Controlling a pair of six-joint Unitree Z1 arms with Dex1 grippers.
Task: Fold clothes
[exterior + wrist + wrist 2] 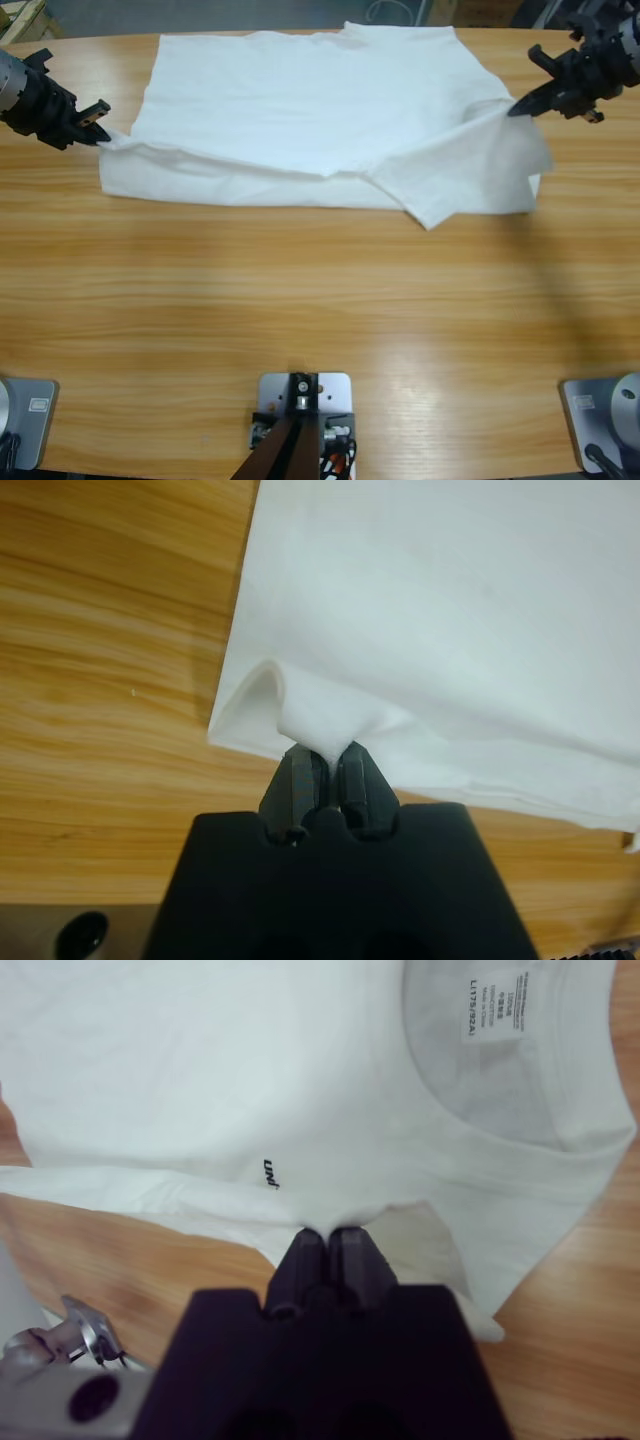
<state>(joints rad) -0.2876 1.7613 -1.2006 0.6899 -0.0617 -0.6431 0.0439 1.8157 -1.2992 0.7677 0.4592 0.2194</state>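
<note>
On the left we've got the left pincer [100,120] clenched on a pinched-up corner of the white T-shirt [310,120], which lies spread across the far half of the worktop [320,320]. Over on the right, our right pincer [520,105] grips a fold near the collar.

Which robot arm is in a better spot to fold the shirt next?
Neither clearly; it looks like a job for both. The left gripper pinches one end of the white T-shirt, and the right gripper pinches the other, so they could fold it together.
</note>
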